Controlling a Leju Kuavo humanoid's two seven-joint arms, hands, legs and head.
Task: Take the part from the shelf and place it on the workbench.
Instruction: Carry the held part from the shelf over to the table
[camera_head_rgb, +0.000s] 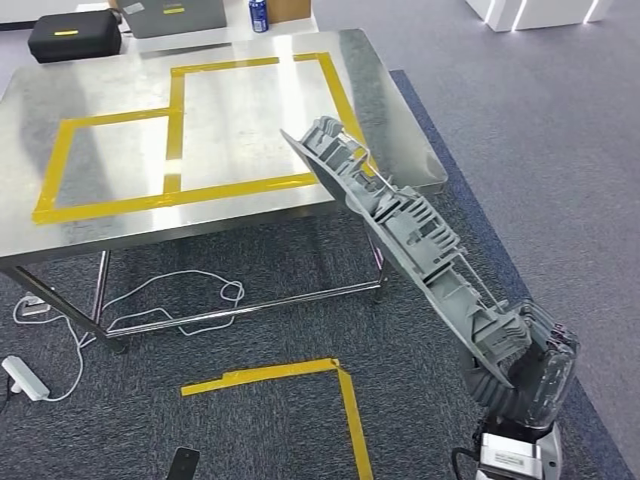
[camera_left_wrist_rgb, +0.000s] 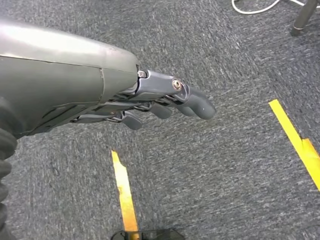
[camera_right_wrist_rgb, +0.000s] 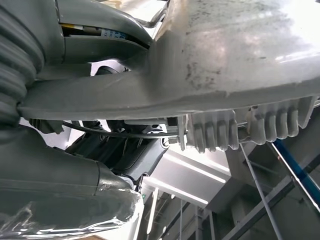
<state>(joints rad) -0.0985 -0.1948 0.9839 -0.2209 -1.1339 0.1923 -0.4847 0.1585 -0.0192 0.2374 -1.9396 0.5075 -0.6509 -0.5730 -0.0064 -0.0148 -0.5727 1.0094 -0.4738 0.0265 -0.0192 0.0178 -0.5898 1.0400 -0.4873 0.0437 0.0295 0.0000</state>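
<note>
Grey moulded plastic, long and ribbed, the part (camera_head_rgb: 411, 240) slants up from the right hand (camera_head_rgb: 532, 375), which grips it at its near end low on the robot's right; its far tip reaches over the right front corner of the workbench (camera_head_rgb: 226, 100), above the yellow tape outline (camera_head_rgb: 177, 130) there, though whether the tip touches the steel or hangs just above it cannot be told from the head view. In the right wrist view the part (camera_right_wrist_rgb: 226, 65) lies across the hand (camera_right_wrist_rgb: 124, 150), with the thumb beneath it and the ribbed underside bare. The left hand (camera_left_wrist_rgb: 170, 102) hangs over the grey carpet (camera_left_wrist_rgb: 226, 175) beside a strip of floor tape (camera_left_wrist_rgb: 124, 192), holding nothing, its fingers loosely extended and apart. The step in hand looks like the carry-over and set-down. To do it well, the arm should probably bring the whole piece further over the bench, clear of the front edge, so most of its length sits inside the taped rectangle; then level it, since a steep tilt would land one tip first and let it slide on the polished steel. Lower slowly and release only once the part rests flat
</note>
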